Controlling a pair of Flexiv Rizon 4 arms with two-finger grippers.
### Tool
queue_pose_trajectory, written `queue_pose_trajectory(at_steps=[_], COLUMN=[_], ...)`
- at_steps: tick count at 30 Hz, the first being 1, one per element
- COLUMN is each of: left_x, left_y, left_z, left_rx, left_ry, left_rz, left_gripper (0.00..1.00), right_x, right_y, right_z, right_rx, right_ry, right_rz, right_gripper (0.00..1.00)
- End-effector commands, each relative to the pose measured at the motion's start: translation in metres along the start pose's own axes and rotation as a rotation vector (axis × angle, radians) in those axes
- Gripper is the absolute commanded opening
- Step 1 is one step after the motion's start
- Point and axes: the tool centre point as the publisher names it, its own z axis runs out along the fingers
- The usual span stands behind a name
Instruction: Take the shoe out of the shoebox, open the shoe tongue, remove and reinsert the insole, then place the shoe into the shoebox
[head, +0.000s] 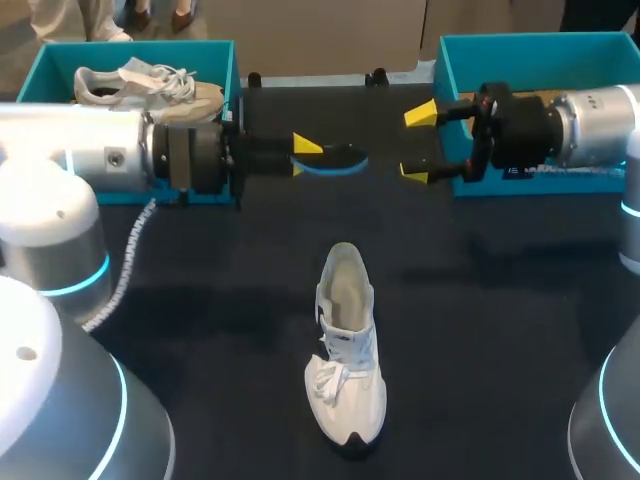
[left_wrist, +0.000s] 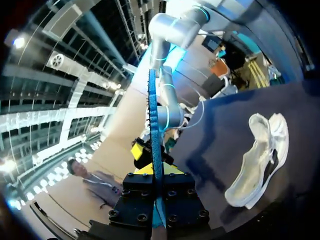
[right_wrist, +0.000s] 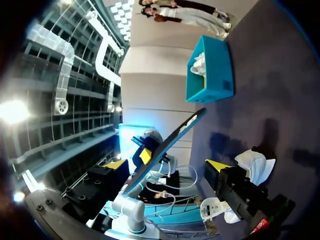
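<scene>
Blue-edged insole (head: 340, 160) clamped in left gripper (head: 303, 157), right gripper (head: 420, 142) gaping empty; sloppy handover could drop it, missing the shoe (head: 345, 350) by the table's (head: 500, 300) near edge.

My right gripper (right_wrist: 166, 164) has its fingers (right_wrist: 218, 165) spread wide, touching nothing. Ahead of them slants the dark insole (right_wrist: 172, 140) (blue along its edge), clamped by the left gripper (right_wrist: 147, 157). The white shoe (right_wrist: 254, 164) lies on the dark surface (right_wrist: 280, 100); a teal shoebox (right_wrist: 215, 80) stands farther off.

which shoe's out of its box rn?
The white shoe standing on the dark table, middle; the other shoe lies inside the left teal shoebox.
</scene>
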Motion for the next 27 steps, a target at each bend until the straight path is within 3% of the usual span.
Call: queue_pose_trajectory(at_steps=[1,3,8,10,12,26,27], left_x=[-0.004,-0.004,-0.011,-0.014,-0.014,-0.014,-0.01], left_y=[0.005,0.005,0.003,0.002,0.005,0.005,0.007], left_z=[-0.003,-0.003,-0.005,-0.006,-0.004,-0.004,-0.005], left_rx=[0.011,0.011,0.063,0.056,0.005,0.005,0.01], left_ry=[0.052,0.052,0.101,0.144,0.284,0.284,0.305], left_rz=[-0.011,-0.011,-0.411,-0.646,-0.982,-0.982,-1.081], left_gripper=[0.0,0.0,0.0,0.0,0.0,0.0,0.0], right_x=[0.002,0.002,0.002,0.002,0.002,0.002,0.002], right_y=[-0.004,-0.004,-0.004,-0.004,-0.004,-0.004,-0.004], right_z=[0.0,0.0,0.0,0.0,0.0,0.0,0.0], right_rx=[-0.015,-0.015,-0.015,-0.015,-0.015,-0.015,-0.015], right_ry=[-0.005,-0.005,-0.005,-0.005,-0.005,-0.005,-0.005], right_rz=[0.0,0.0,0.0,0.0,0.0,0.0,0.0], right_gripper=[1.0,1.0,1.0,1.0,1.0,1.0,1.0])
